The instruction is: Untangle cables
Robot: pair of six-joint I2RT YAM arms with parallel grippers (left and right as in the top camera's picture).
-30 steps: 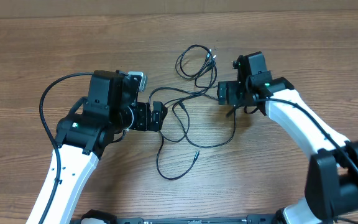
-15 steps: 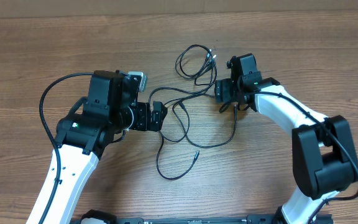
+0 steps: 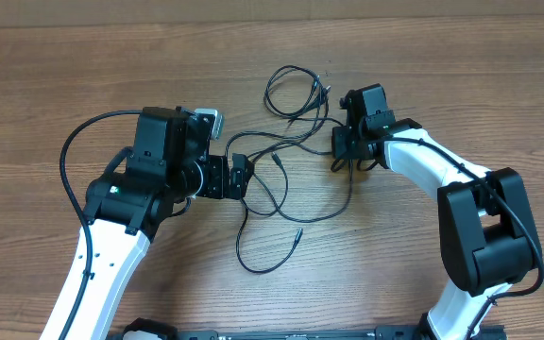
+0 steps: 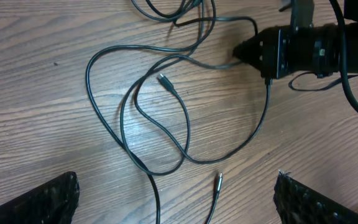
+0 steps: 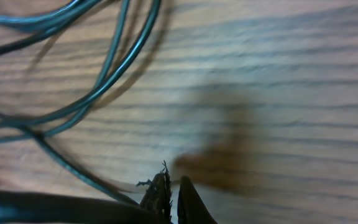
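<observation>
Several thin black cables (image 3: 352,189) lie in loose, crossing loops on the wooden worktop (image 3: 64,85), spread between my two arms. My left pincer (image 3: 244,177) hangs high at one side of them with its jaws wide. In its wrist view my two fingers (image 4: 48,199) sit at the bottom corners, the loops fan out between and beyond them, and one silvery plug (image 4: 218,179) lies free just ahead. My right pincer (image 3: 338,144) is at the opposite side of the tangle, narrowed to a slit. A cable runs straight into its tip, so it looks pinched there. A smaller loop (image 3: 296,90) lies farther back on the worktop.
</observation>
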